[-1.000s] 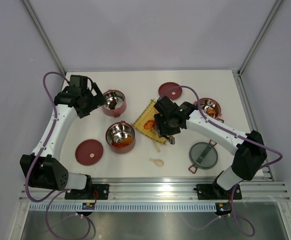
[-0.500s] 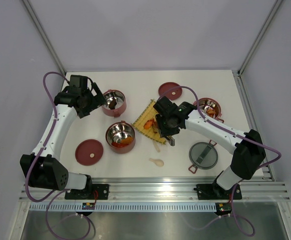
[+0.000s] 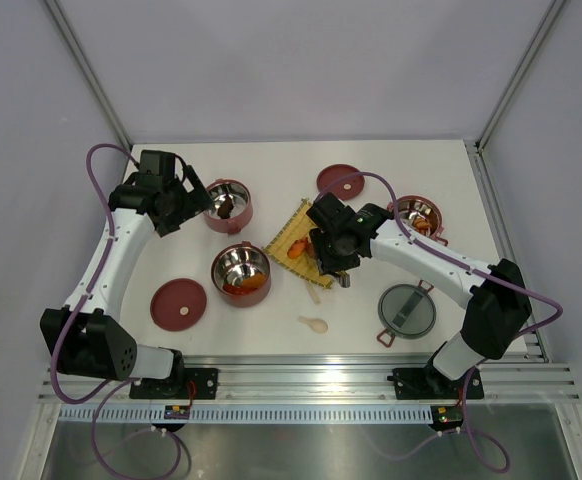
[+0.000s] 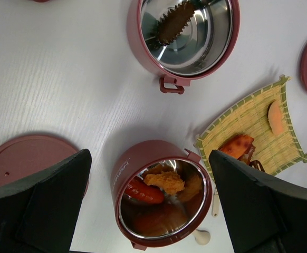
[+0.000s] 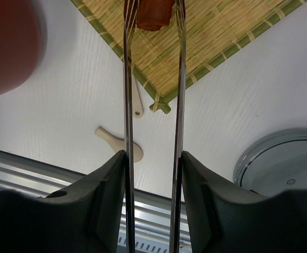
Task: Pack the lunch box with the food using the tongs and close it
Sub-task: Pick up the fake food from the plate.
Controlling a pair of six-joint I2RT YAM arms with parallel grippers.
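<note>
Tongs clamped between right gripper fingers, arms near-parallel, tips at 12 o'clock pinching red-brown food piece | cream spoon at mat's 7 o'clock | yellow mat beneath piece | filled lunch box tier at mat's 8 o'clock | left gripper spread wide above tier

Polished metal tongs, woven bamboo mat, matt white tabletop.

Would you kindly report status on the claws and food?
Left claw open, empty. Right claw shut on tongs, tips astride red-brown food piece over mat. No obstruction seen.
</note>
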